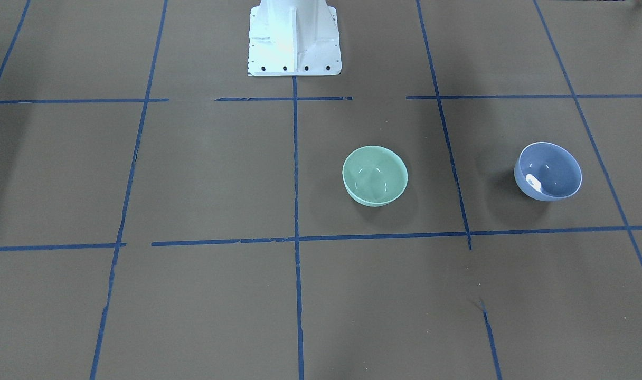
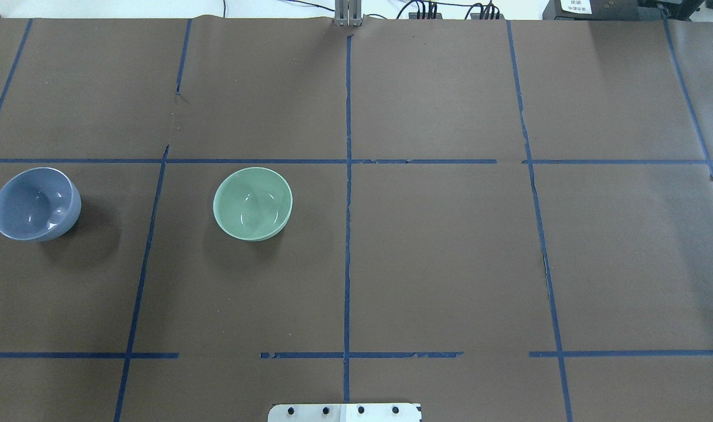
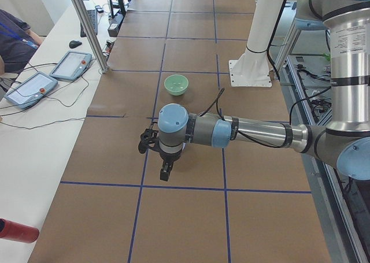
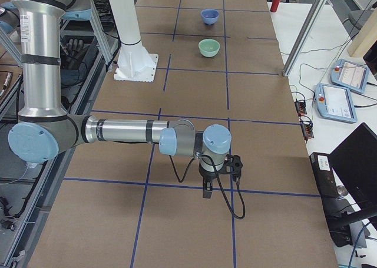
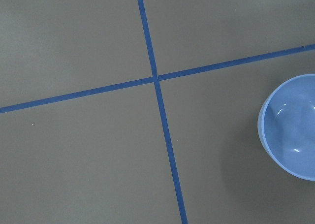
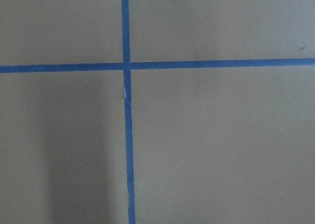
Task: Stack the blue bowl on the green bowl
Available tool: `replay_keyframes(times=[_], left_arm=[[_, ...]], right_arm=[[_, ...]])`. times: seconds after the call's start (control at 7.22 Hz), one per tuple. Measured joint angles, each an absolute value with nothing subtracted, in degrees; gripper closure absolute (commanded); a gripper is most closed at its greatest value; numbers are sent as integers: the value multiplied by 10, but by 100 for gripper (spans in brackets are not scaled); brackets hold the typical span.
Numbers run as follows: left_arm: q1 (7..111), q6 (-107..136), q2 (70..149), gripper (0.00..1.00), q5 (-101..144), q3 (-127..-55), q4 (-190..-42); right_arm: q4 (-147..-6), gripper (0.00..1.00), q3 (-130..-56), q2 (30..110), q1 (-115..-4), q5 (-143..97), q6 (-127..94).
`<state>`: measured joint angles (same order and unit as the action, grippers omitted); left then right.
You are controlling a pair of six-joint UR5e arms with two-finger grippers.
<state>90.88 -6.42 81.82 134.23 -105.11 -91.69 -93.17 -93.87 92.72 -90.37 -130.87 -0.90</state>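
Nearest in the left-end view, the left arm reaches out low over the worktop, its left fingers pointing straight down and hanging clear of the surface. Whether they are parted or closed cannot be told from this side view, and nothing is seen in them. The left wrist camera shows the blue bowl at the right edge of its picture, so this arm probably stands where it does because it is the one nearer to that bowl.

The blue bowl sits upright at the far left of the worktop. The green bowl sits upright to its right, well apart from it, with a line of blue tape between them. Both mouths face up, which suits nesting, since the two look alike in size.

The right fingers hang over a tape crossing on the right half, well apart from both bowls, likely kept out of the way. Their state cannot be told either. Stacking has not yet begun.
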Motion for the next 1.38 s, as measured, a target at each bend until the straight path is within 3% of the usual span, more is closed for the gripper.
replay_keyframes(times=[0.69,1.25,1.38], left_arm=[[895,-22,822,0,1344,-995,-1021],[727,324,823,1,1318,-934,-1274],[690,391,823,11,1293,-926,-1319]], right_arm=[[-932,0,-939,927,-904,-1309,-9],[-932,0,-939,927,-904,-1309,-9],[-932,0,-939,927,-904,-1309,-9]])
